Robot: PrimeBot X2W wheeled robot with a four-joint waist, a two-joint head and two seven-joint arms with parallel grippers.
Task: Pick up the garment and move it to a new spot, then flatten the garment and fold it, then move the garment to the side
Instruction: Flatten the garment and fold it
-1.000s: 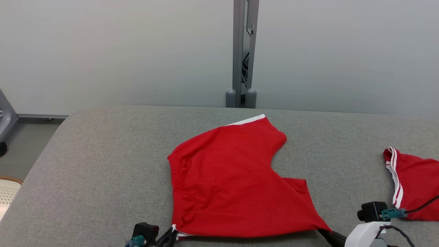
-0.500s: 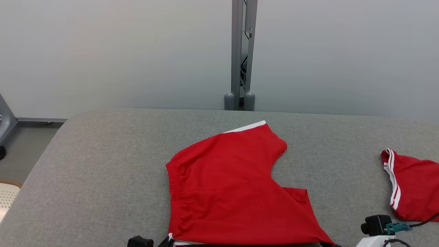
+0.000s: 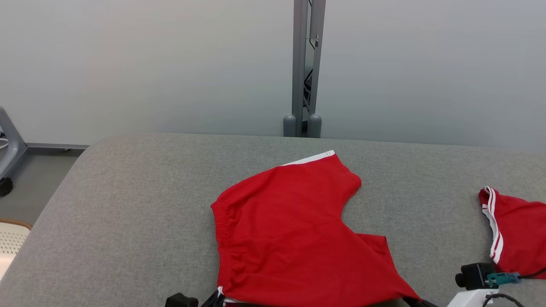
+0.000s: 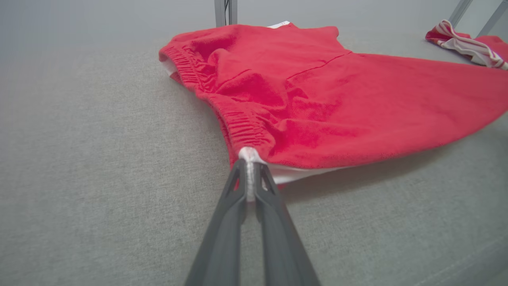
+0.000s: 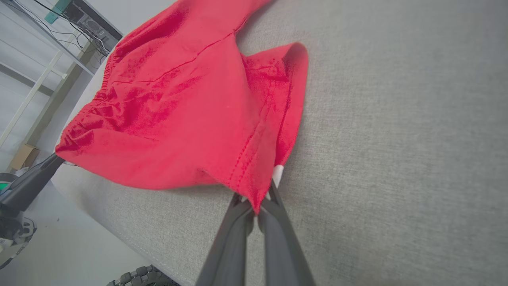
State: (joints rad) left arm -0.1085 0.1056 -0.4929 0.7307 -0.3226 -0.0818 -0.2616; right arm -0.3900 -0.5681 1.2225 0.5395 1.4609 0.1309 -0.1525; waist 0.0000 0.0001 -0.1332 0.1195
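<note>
The left tool (image 4: 249, 176) grips the waistband corner of the shorts (image 3: 290, 238); the right tool (image 5: 256, 206) grips a leg hem corner, holding the near edge off the surface (image 3: 128, 213).

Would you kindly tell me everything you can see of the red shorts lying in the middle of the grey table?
The red shorts look like soft knit fabric, with a gathered elastic waistband and white side trim. They lie spread on the grey table, waistband towards the robot's left, near edge raised. The left claw pinches the waistband corner; the right claw pinches a leg-hem corner.
</note>
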